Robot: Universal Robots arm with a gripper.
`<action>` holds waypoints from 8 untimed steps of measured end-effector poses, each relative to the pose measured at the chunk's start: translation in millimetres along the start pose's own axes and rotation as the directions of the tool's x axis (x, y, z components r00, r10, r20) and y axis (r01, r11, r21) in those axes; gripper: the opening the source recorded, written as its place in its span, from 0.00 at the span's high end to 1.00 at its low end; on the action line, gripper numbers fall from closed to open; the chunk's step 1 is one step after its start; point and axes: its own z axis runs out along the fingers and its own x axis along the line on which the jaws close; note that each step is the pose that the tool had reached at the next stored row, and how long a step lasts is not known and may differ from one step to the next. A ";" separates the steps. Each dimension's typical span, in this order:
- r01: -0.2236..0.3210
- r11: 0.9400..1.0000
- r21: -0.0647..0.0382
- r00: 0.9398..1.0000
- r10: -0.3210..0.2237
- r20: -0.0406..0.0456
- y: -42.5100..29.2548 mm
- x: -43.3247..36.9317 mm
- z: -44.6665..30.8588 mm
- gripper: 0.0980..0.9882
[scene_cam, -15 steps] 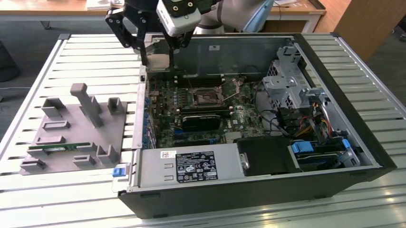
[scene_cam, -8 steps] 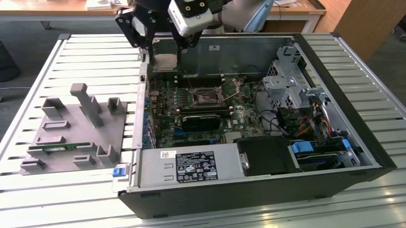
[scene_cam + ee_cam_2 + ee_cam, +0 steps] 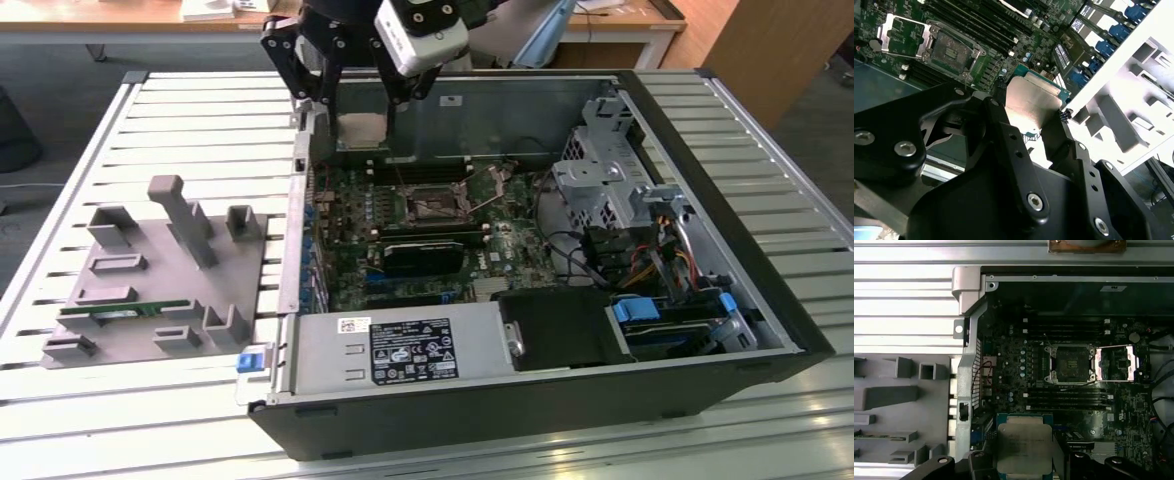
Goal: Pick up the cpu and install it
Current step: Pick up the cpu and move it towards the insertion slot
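Since the black two-fingered pincer [image 3: 355,120] is clamped on two opposite edges of the small flat square cpu with the silver-grey metal top [image 3: 1024,445], the chip hangs over the green motherboard [image 3: 400,235], by the black computer case's [image 3: 534,400] wall. Key bit: the open square socket [image 3: 434,205] sits well apart, toward the exterior view's right, so it's not lined up yet.

I see the cpu [image 3: 1024,447] silver-grey on top with a teal-green rim, the motherboard [image 3: 1014,365] dark green, the fixture tray [image 3: 147,290] plain grey, the counter [image 3: 200,120] white-slatted.
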 end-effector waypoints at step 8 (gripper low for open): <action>0.000 1.000 0.000 1.000 0.000 0.000 0.1 -12.9 -0.4 0.52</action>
